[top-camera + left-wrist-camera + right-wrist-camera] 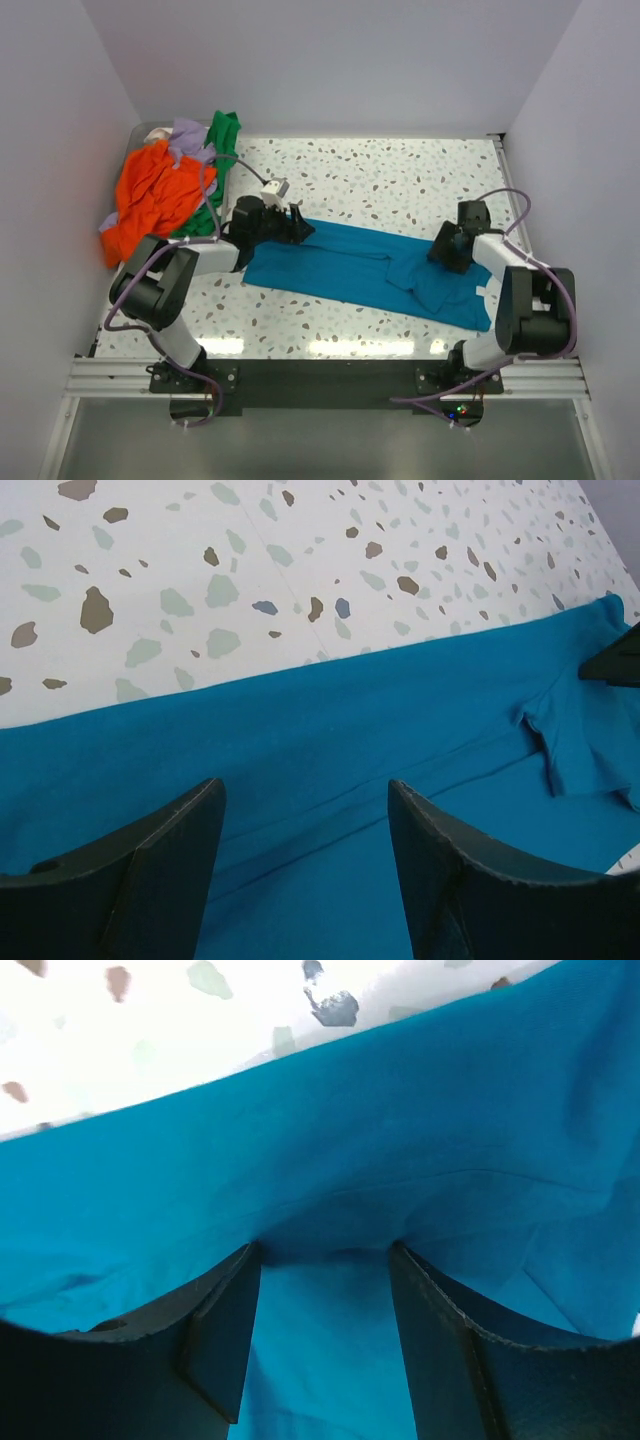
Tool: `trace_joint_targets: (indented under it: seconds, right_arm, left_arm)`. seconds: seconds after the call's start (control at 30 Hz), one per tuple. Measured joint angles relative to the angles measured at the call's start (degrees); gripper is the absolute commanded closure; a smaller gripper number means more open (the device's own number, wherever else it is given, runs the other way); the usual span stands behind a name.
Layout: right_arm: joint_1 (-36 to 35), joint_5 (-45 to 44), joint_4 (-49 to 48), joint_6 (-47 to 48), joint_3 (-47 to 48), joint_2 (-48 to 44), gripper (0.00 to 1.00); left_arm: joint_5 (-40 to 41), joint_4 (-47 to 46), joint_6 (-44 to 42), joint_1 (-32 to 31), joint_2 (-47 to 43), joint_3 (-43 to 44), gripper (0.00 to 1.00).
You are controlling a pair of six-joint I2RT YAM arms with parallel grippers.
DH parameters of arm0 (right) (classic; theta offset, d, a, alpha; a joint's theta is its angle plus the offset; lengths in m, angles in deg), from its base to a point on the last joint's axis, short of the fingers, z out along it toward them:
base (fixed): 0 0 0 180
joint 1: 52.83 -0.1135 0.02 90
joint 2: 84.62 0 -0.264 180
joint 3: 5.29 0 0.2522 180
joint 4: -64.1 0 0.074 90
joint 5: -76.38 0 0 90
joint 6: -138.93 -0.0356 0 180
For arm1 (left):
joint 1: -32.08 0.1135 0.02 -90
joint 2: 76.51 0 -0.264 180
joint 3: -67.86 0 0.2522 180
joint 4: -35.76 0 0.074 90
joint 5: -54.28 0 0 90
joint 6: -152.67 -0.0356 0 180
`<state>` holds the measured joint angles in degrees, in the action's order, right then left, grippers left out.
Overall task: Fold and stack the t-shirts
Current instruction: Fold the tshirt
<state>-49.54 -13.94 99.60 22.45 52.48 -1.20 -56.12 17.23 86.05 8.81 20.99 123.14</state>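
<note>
The large teal t-shirt [360, 268] lies as a long folded band across the middle of the table. My left gripper [296, 228] is open at its far left end; in the left wrist view [305, 792] the fingers hover just over the teal cloth [330, 720]. My right gripper [447, 250] is open at the right end; in the right wrist view [325, 1252] both tips press into a fold of the teal cloth [330, 1130]. The orange t-shirt [150, 198], green t-shirt [223, 133] and lavender t-shirt [189, 138] lie heaped at the far left.
The speckled table [400, 180] is bare behind the teal shirt. White walls close in the left, back and right. A metal rail [320, 375] runs along the near edge by the arm bases.
</note>
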Motion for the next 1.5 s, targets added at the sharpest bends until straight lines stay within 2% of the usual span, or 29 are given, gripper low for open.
trace_joint_targets:
  seconds: [0.13, 0.4, 0.8, 1.0, 1.23, 1.5]
  right_arm:
    - [-0.4, 0.1, -1.2, -0.6, 3.4, 5.5, 0.42]
    - [-1.4, -1.7, -0.6, -0.9, 20.4, 20.5, 0.42]
    - [-4.6, -6.5, 11.0, 1.2, 61.6, 47.6, 0.41]
    - [-5.7, -6.1, 17.6, 2.3, 77.2, 56.2, 0.38]
    - [-6.7, -5.1, 21.3, 3.2, 86.8, 61.5, 0.36]
    - [-9.2, -3.2, 22.2, 3.1, 93.8, 65.5, 0.34]
  left_arm:
    - [0.3, -0.2, -0.5, 0.0, 0.0, 0.0, 0.28]
    - [3.3, 1.1, -2.2, 0.0, -0.5, -0.2, 0.27]
    - [7.4, 2.0, -6.2, 0.0, -1.5, -1.2, 0.23]
    - [7.9, 1.5, -6.7, 0.0, 3.3, -2.2, 0.23]
    - [7.1, -5.0, -6.0, 0.0, 5.3, -3.8, 0.24]
    - [3.9, -19.9, -1.6, -0.3, 4.7, -13.9, 0.26]
